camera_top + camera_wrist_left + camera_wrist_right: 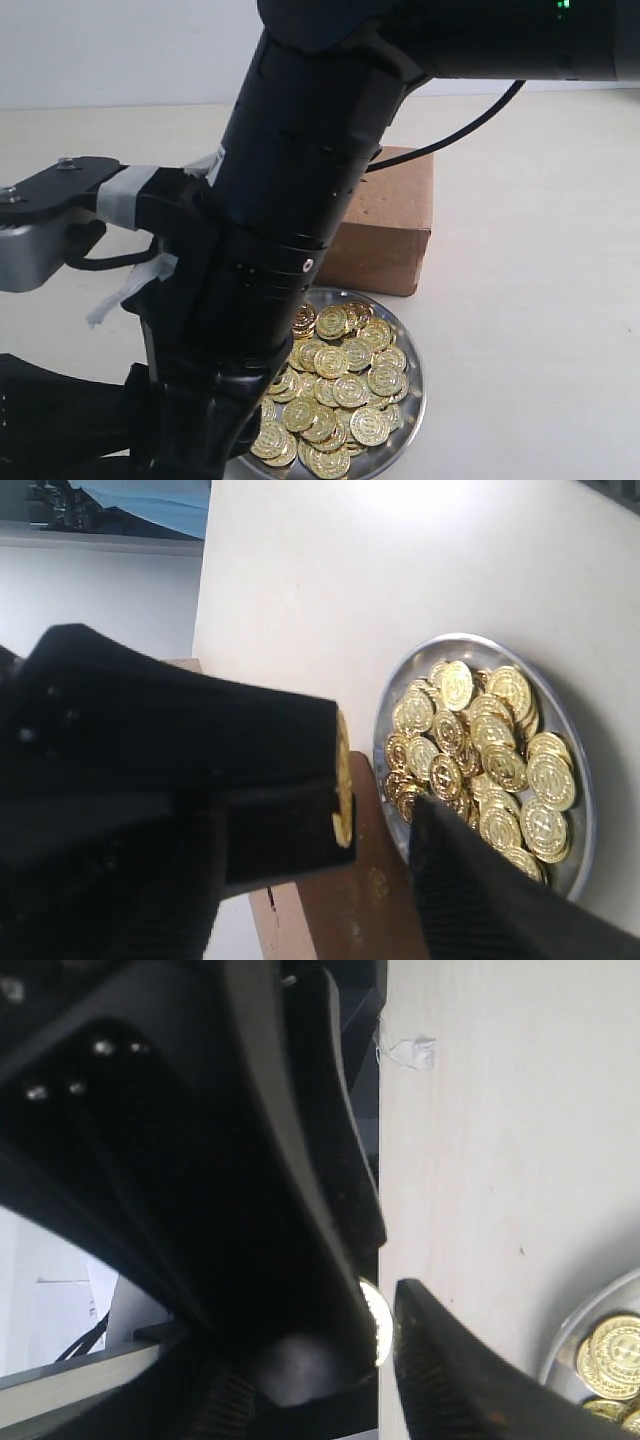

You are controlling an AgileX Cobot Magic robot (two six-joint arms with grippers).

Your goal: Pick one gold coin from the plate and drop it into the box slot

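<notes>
Dozens of embossed gold coins (340, 385) lie heaped in one round silver plate (418, 405), which sits just beside one creased brown cardboard box (392, 215). One more coin is at the fingers. The left gripper (380, 808) has its jaws apart, with the edge-on coin (342, 780) at the right gripper's fingertips and the box behind it. The right gripper (386, 1332) is clamped on that bright coin (375, 1322), off the plate. I cannot make out the slot.

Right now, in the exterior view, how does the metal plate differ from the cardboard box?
The plate is round and shiny silver; the box is rectangular and dull brown. The plate is low and open, full of gold coins; the box stands taller, with plain closed sides. Both rest on the pale table, side by side.
</notes>
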